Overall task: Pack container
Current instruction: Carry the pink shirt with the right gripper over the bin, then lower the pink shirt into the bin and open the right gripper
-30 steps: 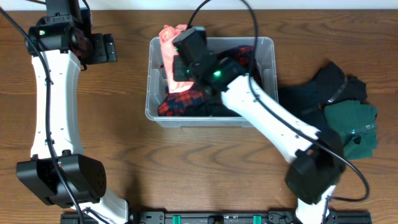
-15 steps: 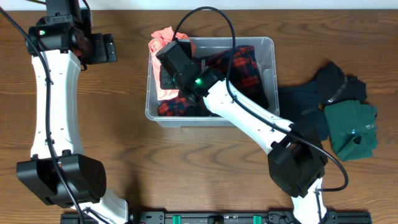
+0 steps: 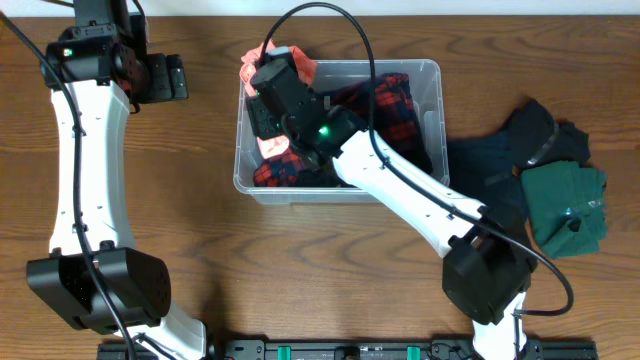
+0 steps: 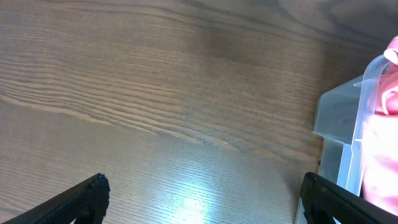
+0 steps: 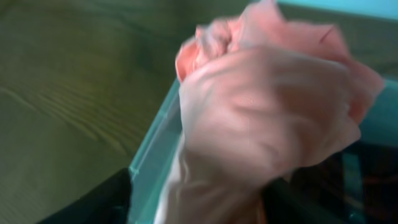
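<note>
Progress check on the packing; we'd call it partway done. The container (image 3: 340, 193) sits flat in the middle of the tabletop (image 3: 200, 240), a bit toward the far edge, open side up; its long axis runs left to right, short walls at the left and right ends.

Inside we can already see a red plaid garment (image 3: 390, 105) with something dark under it, so part of the load is in. The right hand (image 3: 272, 105) hangs over the far left corner of the bin, with a bunched pink cloth (image 5: 267, 118) right in front of its camera; that cloth spills partly over the rim there, so we'd say it isn't properly in yet. That hand is not clamped.

The left hand (image 3: 170, 78) hovers over bare wood to the left of the bin, fingers (image 4: 87, 196) wide apart, holding nothing.

Left to go, by our guess: the dark garments (image 3: 530, 135) and the folded green garment (image 3: 570, 205) lying on the tabletop to the right of the bin.
</note>
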Motion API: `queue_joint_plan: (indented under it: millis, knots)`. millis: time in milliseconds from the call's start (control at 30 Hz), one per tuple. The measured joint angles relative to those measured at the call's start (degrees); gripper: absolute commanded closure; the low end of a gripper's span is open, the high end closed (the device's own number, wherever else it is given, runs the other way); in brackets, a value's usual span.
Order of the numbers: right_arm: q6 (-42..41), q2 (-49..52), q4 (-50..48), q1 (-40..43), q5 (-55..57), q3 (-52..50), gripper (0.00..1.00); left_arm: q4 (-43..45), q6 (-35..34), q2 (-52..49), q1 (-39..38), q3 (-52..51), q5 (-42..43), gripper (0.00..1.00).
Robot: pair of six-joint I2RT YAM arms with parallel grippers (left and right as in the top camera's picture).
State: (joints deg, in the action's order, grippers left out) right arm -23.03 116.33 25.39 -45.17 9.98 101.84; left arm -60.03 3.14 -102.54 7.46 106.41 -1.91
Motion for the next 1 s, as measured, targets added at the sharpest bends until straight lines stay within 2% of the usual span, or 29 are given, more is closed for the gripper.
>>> queue_joint_plan:
  millis: [200, 333, 400, 600, 700, 867, 1000]
  knots:
    - [4.3, -0.3, -1.0, 1.9, 0.4, 0.0, 0.51, 0.0, 0.0, 0.0, 0.0, 0.0, 0.0, 0.02]
    - [4.7, -0.3, 1.2, 2.3, 0.3, 0.0, 0.48, 0.0, 0.0, 0.0, 0.0, 0.0, 0.0, 0.02]
    - [4.9, -0.3, 1.4, 2.1, 0.3, 0.0, 0.5, 0.0, 0.0, 0.0, 0.0, 0.0, 0.0, 0.02]
    - [8.2, -0.3, -4.2, 1.9, 0.2, 0.0, 0.87, 0.0, 0.0, 0.0, 0.0, 0.0, 0.0, 0.02]
    - [9.1, -0.2, -7.6, 2.0, 0.1, 0.0, 0.96, 0.0, 0.0, 0.0, 0.0, 0.0, 0.0, 0.02]
    - [9.7, 2.8, -12.7, 2.4, 0.1, 0.3, 0.94, 0.0, 0.0, 0.0, 0.0, 0.0, 0.0, 0.02]
    - [9.9, 9.7, -14.0, 2.6, -0.1, 0.4, 0.92, 0.0, 0.0, 0.0, 0.0, 0.0, 0.0, 0.02]
